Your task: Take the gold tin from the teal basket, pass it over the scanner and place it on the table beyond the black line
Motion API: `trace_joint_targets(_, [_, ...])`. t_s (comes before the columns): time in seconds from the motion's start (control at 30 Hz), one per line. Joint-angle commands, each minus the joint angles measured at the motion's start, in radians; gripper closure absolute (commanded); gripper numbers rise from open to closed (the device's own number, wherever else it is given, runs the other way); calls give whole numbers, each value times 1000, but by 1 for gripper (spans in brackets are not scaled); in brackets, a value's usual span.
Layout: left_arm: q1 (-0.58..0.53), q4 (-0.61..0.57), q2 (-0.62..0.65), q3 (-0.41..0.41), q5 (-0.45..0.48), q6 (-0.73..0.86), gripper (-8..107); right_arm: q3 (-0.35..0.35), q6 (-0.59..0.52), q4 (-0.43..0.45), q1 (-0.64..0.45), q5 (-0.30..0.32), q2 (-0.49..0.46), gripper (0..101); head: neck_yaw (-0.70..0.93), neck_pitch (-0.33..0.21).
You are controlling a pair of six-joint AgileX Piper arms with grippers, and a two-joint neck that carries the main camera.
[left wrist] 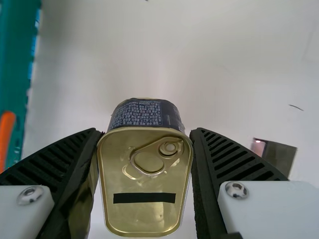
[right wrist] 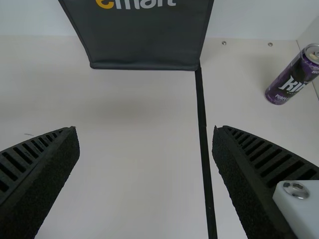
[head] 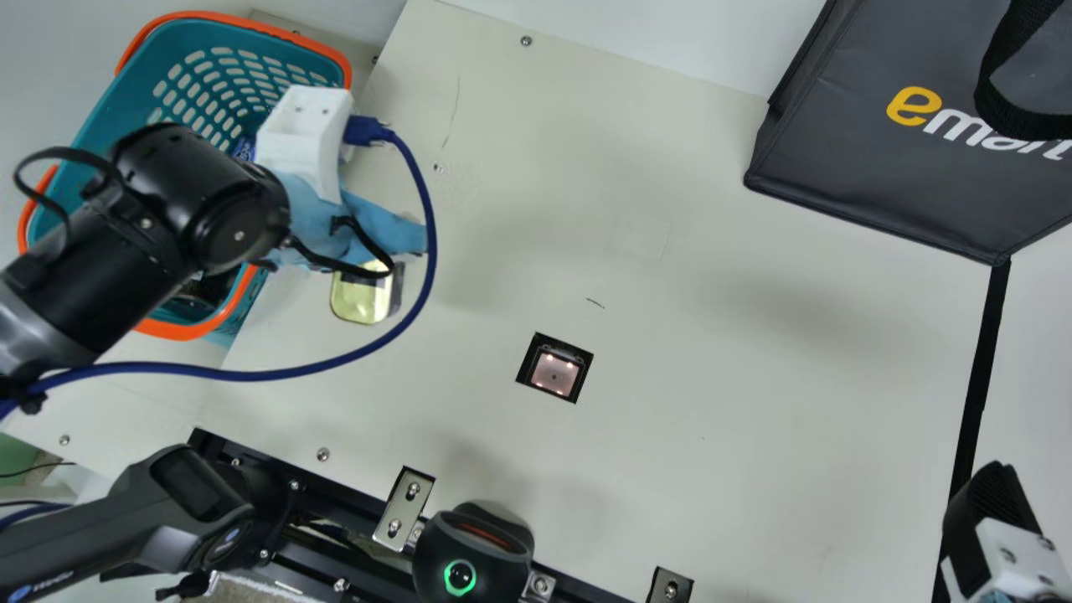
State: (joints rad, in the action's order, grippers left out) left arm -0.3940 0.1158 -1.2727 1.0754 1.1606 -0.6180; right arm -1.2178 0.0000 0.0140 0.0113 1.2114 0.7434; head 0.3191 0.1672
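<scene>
Smooth cream tbl [head: 754,402]; L pincer [head: 364,230] grasping gold tin [head: 358,301] w/ rounded corners; R pincer [head: 988,515] released.

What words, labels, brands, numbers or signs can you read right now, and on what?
"emart", on the dark bag.
"Ki", starting the large word on the purple can; I can't read the rest surely.
Gold tin, dark label: print too small to read.
Gun-shaped device: white print too small to read.
No legible numbers.

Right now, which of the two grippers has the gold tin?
The left gripper, its fingers against both sides of the gold tin; the right gripper stands open, holding nothing.
</scene>
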Motion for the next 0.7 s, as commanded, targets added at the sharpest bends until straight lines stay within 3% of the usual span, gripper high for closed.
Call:
trace_joint_targets(0.0, [-50,0,-8,6,7,-56,107,0,0,0,0,0,0,6,2,-29])
trace_joint_targets(0.67, [-352,-48,-189,164,49,-246,107,0,0,0,0,0,0,6,2,-29])
